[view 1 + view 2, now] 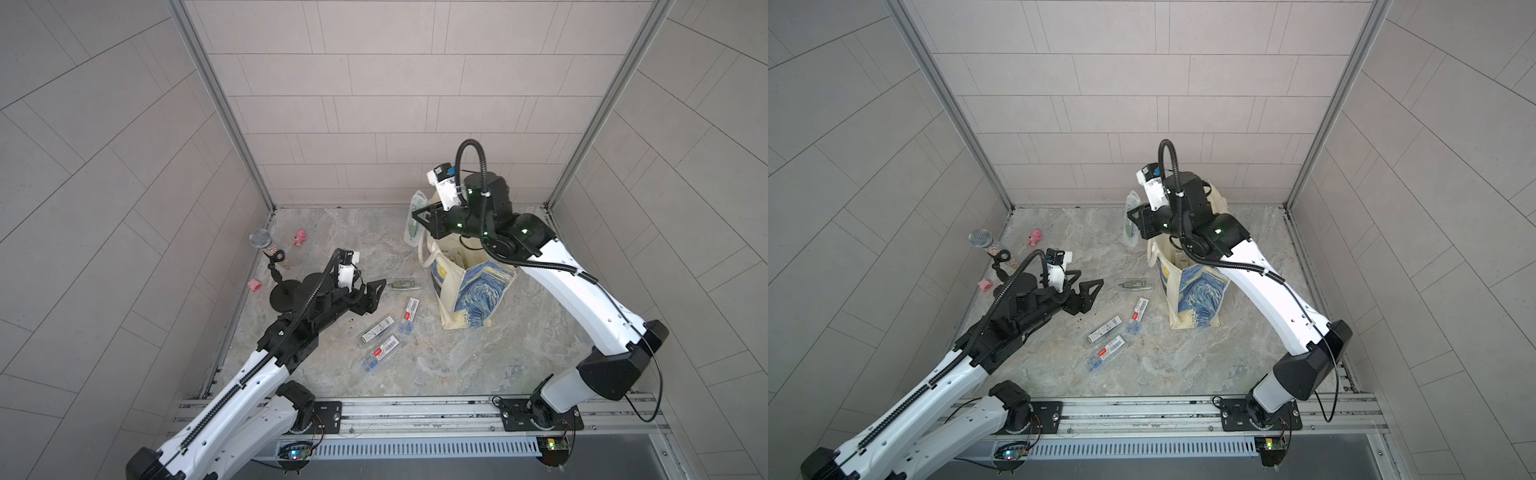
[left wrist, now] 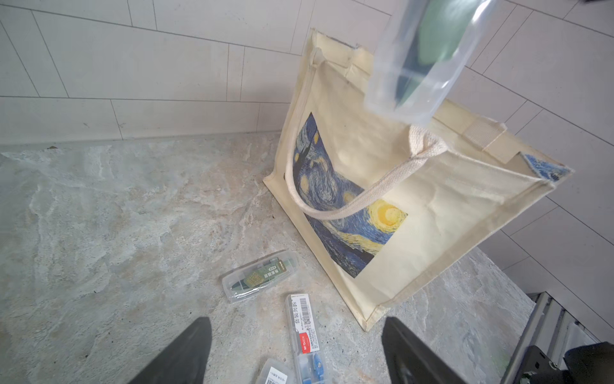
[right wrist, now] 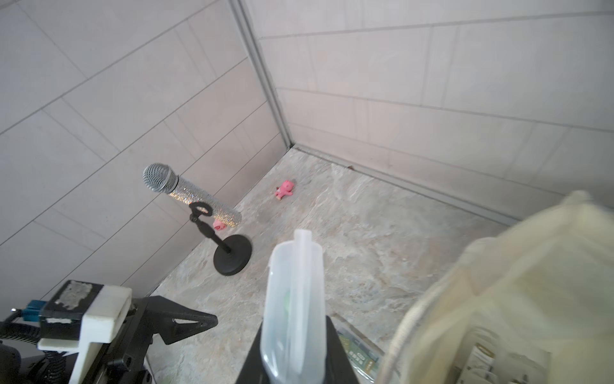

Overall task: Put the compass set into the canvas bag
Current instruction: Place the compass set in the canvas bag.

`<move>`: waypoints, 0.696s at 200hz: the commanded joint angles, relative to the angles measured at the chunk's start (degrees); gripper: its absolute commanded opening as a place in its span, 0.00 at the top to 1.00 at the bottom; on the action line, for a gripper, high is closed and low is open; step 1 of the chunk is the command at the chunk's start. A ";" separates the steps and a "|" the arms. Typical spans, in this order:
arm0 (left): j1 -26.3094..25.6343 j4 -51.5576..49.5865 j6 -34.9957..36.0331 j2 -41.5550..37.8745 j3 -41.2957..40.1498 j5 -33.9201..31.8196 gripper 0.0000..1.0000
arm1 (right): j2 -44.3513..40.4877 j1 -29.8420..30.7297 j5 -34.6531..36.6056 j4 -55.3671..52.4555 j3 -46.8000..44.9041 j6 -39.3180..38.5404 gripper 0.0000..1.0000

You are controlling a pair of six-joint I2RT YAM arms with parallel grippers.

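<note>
A: Step?
B: Carrying. My right gripper [image 1: 419,218] is clamping a clear compass set case [image 1: 412,233], holding it upright at the canvas bag [image 1: 469,286] rim. It's probably just outside the mouth, but depth is unclear.
A: Next?
B: I'm needing to shift it over the opening, clear the loop handle [image 2: 382,184], then release. My left gripper [image 1: 1082,283] is hanging open and empty near four spare cases [image 1: 377,328]. The back wall [image 1: 374,166] is crowding the bag.

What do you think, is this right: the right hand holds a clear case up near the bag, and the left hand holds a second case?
No. The left hand holds nothing: the left wrist view shows its fingers apart and empty. The right hand does hold a clear case up near the bag.
</note>
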 commanded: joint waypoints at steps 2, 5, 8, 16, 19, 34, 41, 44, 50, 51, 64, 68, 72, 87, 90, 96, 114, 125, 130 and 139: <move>-0.16 -0.52 -0.20 1.75 1.34 1.80 0.14 | -4.71 -4.86 2.22 -1.45 -1.07 -1.06 1.00; -0.23 -0.53 -0.21 1.90 1.41 1.85 0.14 | -5.07 -5.67 2.31 -1.46 -1.41 -1.03 1.00; -0.21 -0.61 -0.22 2.06 1.42 1.72 0.14 | -5.43 -6.56 2.49 -1.55 -1.71 -1.03 1.00; -0.19 -0.62 -0.31 2.48 1.42 1.62 0.14 | -6.02 -8.77 2.85 -1.92 -2.55 -1.11 1.00; -0.23 -0.62 -0.34 2.64 1.36 1.63 0.14 | -6.10 -9.57 3.01 -2.22 -2.76 -1.24 1.00; -0.21 -0.55 -0.51 3.27 1.53 1.75 0.14 | -5.38 -13.23 4.16 -4.53 -2.96 -3.40 1.00; -0.24 -0.51 -0.47 3.58 1.57 1.89 0.14 | -4.34 -14.42 6.02 -6.15 -2.67 -4.64 1.00; -0.23 -0.45 -0.50 3.67 1.65 1.90 0.14 | -3.78 -14.77 7.03 -7.00 -2.32 -5.17 1.00; -0.24 -0.45 -0.52 3.88 1.76 1.91 0.14 | -2.63 -15.32 9.07 -8.73 -1.50 -6.14 1.00; -0.24 -0.49 -0.49 3.91 1.81 1.84 0.14 | -2.63 -15.37 9.40 -8.98 -1.39 -6.49 1.00; -0.17 -1.03 -0.47 4.36 2.07 1.18 0.14 | -0.26 -15.77 12.27 -11.38 -0.39 -7.85 1.00; -0.24 -1.13 -0.42 4.46 2.12 1.04 0.14 | 0.38 -15.77 12.74 -11.86 -0.25 -8.04 1.00; -0.23 -1.29 -0.40 4.55 2.14 0.91 0.14 | 1.08 -15.77 12.94 -12.08 -0.17 -8.06 1.00; -0.24 -1.25 -0.36 4.56 2.12 0.80 0.14 | 3.14 -15.62 12.82 -12.16 -0.34 -8.20 1.00; -0.23 -1.24 -0.27 4.56 2.13 0.81 0.14 | 3.58 -15.53 13.10 -12.45 -0.28 -8.16 1.00; -0.20 -1.28 -0.20 4.58 2.05 0.72 0.14 | 4.61 -15.30 13.94 -13.28 0.06 -8.24 1.00; -0.23 -1.59 -0.07 4.56 2.09 0.46 0.14 | 6.92 -14.60 16.23 -14.83 0.13 -8.58 1.00; -0.19 -1.59 0.00 4.56 2.04 0.28 0.14 | 8.10 -14.21 17.42 -15.62 -0.08 -8.51 1.00; -0.24 -1.59 0.01 4.68 2.02 0.19 0.14 | 8.61 -14.19 17.47 -15.74 -0.28 -8.42 1.00; -0.24 -1.61 0.02 4.72 2.11 0.17 0.14 | 9.30 -14.10 17.10 -15.74 -1.03 -8.33 1.00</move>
